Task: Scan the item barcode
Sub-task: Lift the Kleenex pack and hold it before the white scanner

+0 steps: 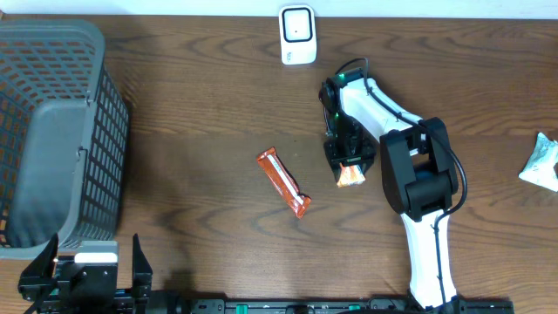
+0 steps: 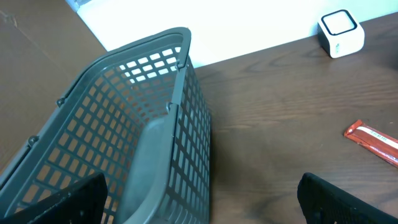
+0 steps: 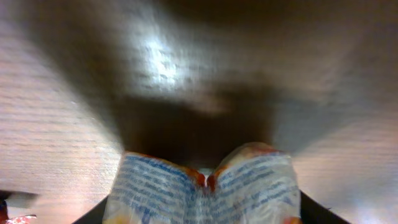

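Observation:
My right gripper [image 1: 350, 167] points down at the table's middle right, shut on a small packet [image 1: 350, 177] with orange edges. In the right wrist view the packet [image 3: 202, 186] fills the gap between the jaws. It is white with blue print and creased down its middle, bulging on both sides, over the brown tabletop. The white scanner [image 1: 297, 35] stands at the back edge, left of and beyond this arm. My left gripper [image 1: 94, 270] rests at the front left with its jaws wide open and nothing between them; both dark fingers [image 2: 68, 199] show low in its wrist view.
A grey mesh basket [image 1: 52, 131] fills the left side, directly ahead of the left gripper. A red snack bar [image 1: 283, 182] lies at mid-table, left of the right gripper. A white crumpled packet [image 1: 542, 162] lies at the right edge.

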### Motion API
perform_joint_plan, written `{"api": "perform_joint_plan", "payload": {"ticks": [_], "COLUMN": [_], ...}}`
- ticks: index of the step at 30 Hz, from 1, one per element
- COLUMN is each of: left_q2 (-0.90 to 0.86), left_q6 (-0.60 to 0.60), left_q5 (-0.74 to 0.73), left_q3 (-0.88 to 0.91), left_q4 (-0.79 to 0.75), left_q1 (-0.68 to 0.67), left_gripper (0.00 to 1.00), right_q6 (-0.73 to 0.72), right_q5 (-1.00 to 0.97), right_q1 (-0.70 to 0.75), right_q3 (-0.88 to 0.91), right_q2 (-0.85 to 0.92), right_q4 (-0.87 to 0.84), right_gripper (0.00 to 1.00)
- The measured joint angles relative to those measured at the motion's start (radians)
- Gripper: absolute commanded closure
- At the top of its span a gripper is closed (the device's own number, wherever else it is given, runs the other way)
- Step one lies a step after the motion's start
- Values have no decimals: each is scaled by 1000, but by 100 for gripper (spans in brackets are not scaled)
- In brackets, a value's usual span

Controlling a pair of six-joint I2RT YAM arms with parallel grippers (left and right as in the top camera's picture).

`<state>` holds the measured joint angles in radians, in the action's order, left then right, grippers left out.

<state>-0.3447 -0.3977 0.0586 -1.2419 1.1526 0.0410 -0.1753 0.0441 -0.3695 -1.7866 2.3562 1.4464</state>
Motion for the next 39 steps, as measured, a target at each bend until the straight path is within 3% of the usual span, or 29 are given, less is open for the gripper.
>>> {"api": "perform_joint_plan", "payload": {"ticks": [4,9,13,15,28,39], "left_q2": [0,0,0,0,0,0], "left_q6": [0,0,0,0,0,0], "left_q5": [0,0,0,0,0,0], "left_q3": [0,0,0,0,0,0], "left_q4": [0,0,0,0,0,0], "left_q1": [0,0,0,0,0,0], "left_gripper": [2,2,2,2,2,2], "right_q6": [-2,-20,-28,-32,-45,-67], "right_q5": [-26,-30,7,18,216,304], "right_q1": [0,0,0,0,0,-1], "right_q3": [-77,-206,-286,-311,-618,-647], "right_q2": [17,27,27,27,27,11], "right_q4": [8,157,238,241,248,240], "right_gripper": [50,50,58,63,63,62]}}
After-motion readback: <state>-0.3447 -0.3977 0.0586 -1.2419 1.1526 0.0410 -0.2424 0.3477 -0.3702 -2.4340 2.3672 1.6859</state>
